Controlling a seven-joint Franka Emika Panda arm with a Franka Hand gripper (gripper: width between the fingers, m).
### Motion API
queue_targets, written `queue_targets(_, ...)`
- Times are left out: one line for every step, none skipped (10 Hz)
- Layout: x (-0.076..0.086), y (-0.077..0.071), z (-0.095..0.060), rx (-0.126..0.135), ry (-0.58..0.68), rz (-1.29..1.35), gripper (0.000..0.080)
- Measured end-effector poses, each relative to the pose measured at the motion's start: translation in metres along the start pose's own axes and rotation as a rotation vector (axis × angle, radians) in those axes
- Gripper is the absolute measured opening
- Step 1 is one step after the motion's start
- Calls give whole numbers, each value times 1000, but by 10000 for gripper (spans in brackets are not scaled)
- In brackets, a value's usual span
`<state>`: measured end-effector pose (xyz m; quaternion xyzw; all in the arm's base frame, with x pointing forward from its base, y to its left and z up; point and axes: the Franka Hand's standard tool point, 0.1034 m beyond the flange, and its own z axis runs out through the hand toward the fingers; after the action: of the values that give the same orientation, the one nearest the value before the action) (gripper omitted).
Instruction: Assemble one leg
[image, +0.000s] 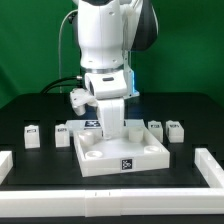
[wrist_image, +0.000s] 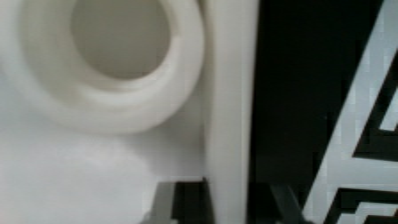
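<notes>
We see an arm (image: 100, 40) built of smooth, glossy white shells, rounded and bulky. A black section (image: 148, 25) shows at the joint on the exterior view's right. A thin dark cable (image: 62, 60) loops free along the arm on the exterior view's left. The wrist block below is also white, with a small bluish mark (image: 134, 89) on the arm's base behind it and a pale, faintly reddish fitting (image: 73, 97) on the exterior view's left. The claw (image: 108, 122) has a white, boxy body.

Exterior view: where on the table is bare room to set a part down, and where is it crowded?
Bare table between slab and white rails: exterior view's left, right, front. Crowded: legs beside the gripper.
</notes>
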<state>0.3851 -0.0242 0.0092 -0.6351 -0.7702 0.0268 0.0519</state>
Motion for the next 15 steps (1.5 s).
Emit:
queue_targets(1,2,0,-2,0,19,67)
queue_targets(3,12,-1,-12,-2,76,67)
queue_targets(8,25,-2,-23,-4,106,67)
queue_targets(16,31,-1,-33,-2,147,67)
queue_targets(23,36,-2,-45,2,164,67)
queue_targets(30,45,-2,-52,8,184,67)
queue_targets(38,56,-3,-58,12,220,67)
queue_targets(44,68,-4,-63,15,238,67)
queue_targets(45,80,-6,-73,17,234,67)
queue_targets(48,90,-7,-69,20,227,66)
queue_targets(57,96,-9,-74,25,227,66)
queue_targets(64,101,-11,-74,29,221,66)
queue_targets(68,114,-10,-88,37,199,66)
queue_targets(71,124,-5,-100,47,177,62)
queue_targets(70,125,-5,-100,47,157,62)
